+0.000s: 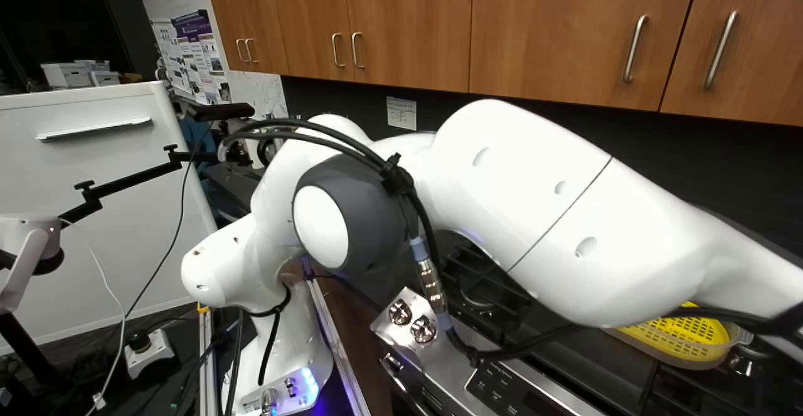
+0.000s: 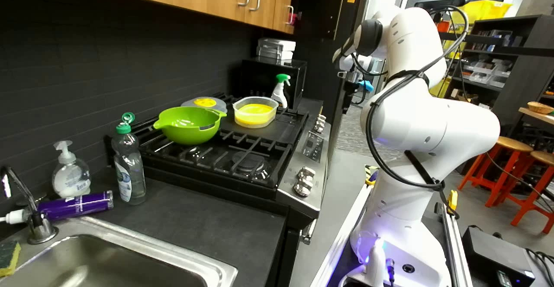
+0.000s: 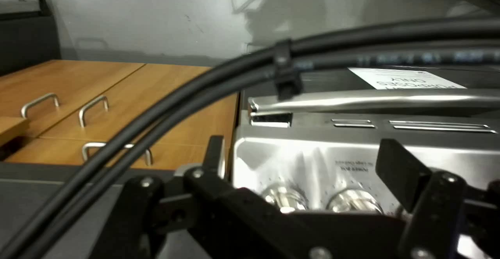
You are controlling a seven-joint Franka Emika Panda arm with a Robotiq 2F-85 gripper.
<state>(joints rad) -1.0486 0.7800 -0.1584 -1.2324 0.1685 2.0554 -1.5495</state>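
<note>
Two chrome control knobs (image 3: 353,202) sit on the front panel (image 3: 320,165) of the gas range (image 2: 315,162); near them in the wrist view, the gripper (image 3: 306,157) stands with its fingers spread wide apart. On the range's top rest a green mixing bowl (image 2: 188,124) and, farther along, a translucent tub (image 2: 253,125) holding a yellow basket (image 1: 690,331). A dark countertop (image 2: 207,226) with a steel sink (image 2: 160,254) adjoins one end of the range, a black microwave (image 2: 264,77) stands past its opposite end, and wooden overhead cabinets (image 1: 408,21) hang above it. Well apart from the range stand a framed whiteboard (image 1: 94,177) and orange-legged wooden stools (image 2: 513,144).
</note>
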